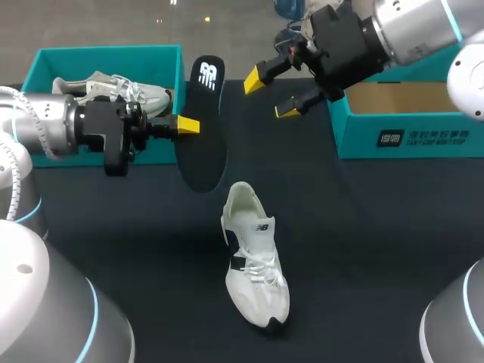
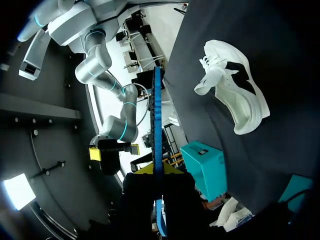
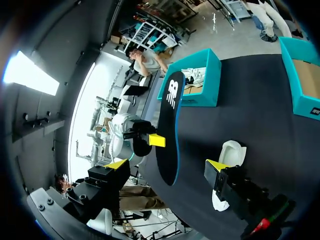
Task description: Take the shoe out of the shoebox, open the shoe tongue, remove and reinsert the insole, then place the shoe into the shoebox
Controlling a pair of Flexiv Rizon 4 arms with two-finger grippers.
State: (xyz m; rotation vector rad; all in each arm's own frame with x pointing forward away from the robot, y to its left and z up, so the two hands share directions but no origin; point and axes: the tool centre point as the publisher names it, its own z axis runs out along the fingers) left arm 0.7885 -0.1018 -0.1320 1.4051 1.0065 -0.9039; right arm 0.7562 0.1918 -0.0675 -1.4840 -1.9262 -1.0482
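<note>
The shoe (image 1: 253, 253) is lying on the table (image 1: 363, 227) in the head view. The left gripper (image 1: 193, 125) is clamping the insole (image 1: 204, 151), with one finger hiding behind it. In the left wrist view the insole is showing edge-on only. In the right wrist view the right gripper (image 3: 167, 165) is gaping, and one of its fingers is covering part of the shoe.

The table (image 1: 363, 227) has a dark, matt covering, smooth and without glare; the white sneaker (image 1: 253, 261) at six o'clock has a soft cloth upper and cord laces; the insole (image 1: 203, 136) at eleven o'clock is matt black, foam-like (its thin edge looks smoother); the left shoebox (image 1: 106, 57) at ten o'clock and the right shoebox (image 1: 408, 136) at two o'clock are matt teal card, the latter raw brown cardboard inside; the left gripper (image 1: 189, 125) and right gripper (image 1: 272, 94) have dull black housings and smooth yellow plastic-looking tips; the right arm (image 1: 416, 26) is satin silvery metal.
</note>
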